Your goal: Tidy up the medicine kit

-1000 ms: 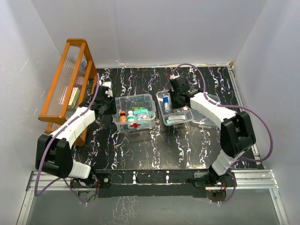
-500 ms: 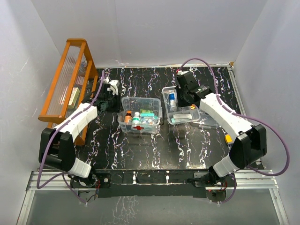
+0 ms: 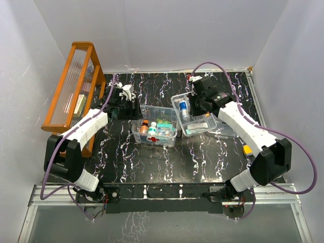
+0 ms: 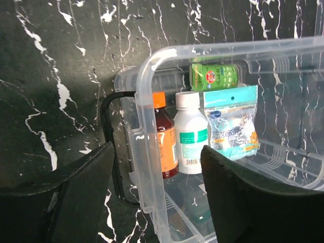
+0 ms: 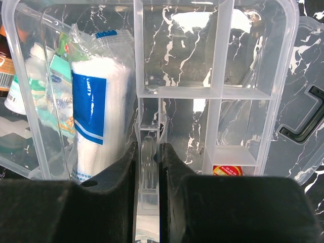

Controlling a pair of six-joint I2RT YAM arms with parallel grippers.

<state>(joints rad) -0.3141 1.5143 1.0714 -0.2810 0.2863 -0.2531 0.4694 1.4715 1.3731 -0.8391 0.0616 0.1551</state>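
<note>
Two arms reach over the dark marbled tabletop (image 3: 152, 162). At its nine o'clock edge stands an orange rack (image 3: 71, 86). The left fingers (image 4: 76, 192) are spread, straddling the end wall of the box (image 4: 144, 101). The box sits mid-tabletop and holds a brown bottle (image 4: 164, 136), a white bottle (image 4: 191, 131), a green tin (image 4: 215, 76) and a packet (image 4: 233, 121). Just beside the box, at its two o'clock, is the tray (image 5: 212, 92). The right fingers (image 5: 116, 172) pinch its divider, and a gauze pack (image 5: 93, 111) fills its left compartment. At the tray's four o'clock lies the lid (image 5: 310, 66), its dark handle (image 5: 304, 121) showing.
</note>
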